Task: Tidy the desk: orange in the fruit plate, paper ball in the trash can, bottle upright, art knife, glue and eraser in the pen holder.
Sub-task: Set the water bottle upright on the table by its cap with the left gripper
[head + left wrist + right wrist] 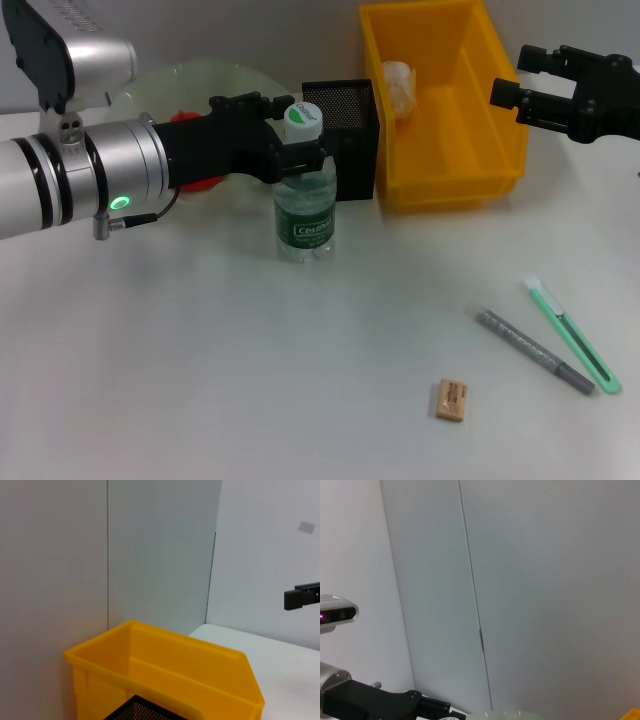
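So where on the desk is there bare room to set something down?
The near-left desk, in front of the bottle and left of the eraser, is bare. It is crowded at the back, where fruit plate, pen holder and trash can stand together, with the left end effector at the bottle.

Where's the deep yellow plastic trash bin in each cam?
Head view: deep yellow plastic trash bin at the table's far side, right of the black mesh pen holder.
Left wrist view: bin fills the lower frame.
Right wrist view: only a yellow sliver at the corner, probably the bin.
Shared landmark: pen holder.
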Robot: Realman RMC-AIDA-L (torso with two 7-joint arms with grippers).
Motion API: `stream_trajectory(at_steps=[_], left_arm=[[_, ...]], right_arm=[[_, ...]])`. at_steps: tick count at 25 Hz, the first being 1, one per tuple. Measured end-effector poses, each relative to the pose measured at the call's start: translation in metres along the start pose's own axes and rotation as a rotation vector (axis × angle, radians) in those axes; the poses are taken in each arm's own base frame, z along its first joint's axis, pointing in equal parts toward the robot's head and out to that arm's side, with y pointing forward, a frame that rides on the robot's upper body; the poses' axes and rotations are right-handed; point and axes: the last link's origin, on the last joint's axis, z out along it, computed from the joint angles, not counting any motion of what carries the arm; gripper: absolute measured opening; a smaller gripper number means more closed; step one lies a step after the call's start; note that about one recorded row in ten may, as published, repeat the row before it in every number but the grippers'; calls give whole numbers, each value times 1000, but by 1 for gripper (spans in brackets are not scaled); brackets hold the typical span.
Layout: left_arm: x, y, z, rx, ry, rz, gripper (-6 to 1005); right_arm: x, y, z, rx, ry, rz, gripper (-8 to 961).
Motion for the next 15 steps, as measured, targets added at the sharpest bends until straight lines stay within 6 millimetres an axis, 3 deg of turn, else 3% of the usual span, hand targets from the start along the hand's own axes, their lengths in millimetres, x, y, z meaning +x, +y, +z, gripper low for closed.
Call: stream_trajectory(at_steps=[10, 11, 15], left_arm=[[1, 0, 1, -4, 5, 4, 729], [1, 1, 2, -10, 1, 4, 681], [0, 1, 2, -12, 0, 7, 678]], right_arm=[[0, 0, 0, 0, 0, 0, 705], [0, 0, 0, 0, 0, -1, 705], [0, 0, 0, 0, 0, -1, 705]])
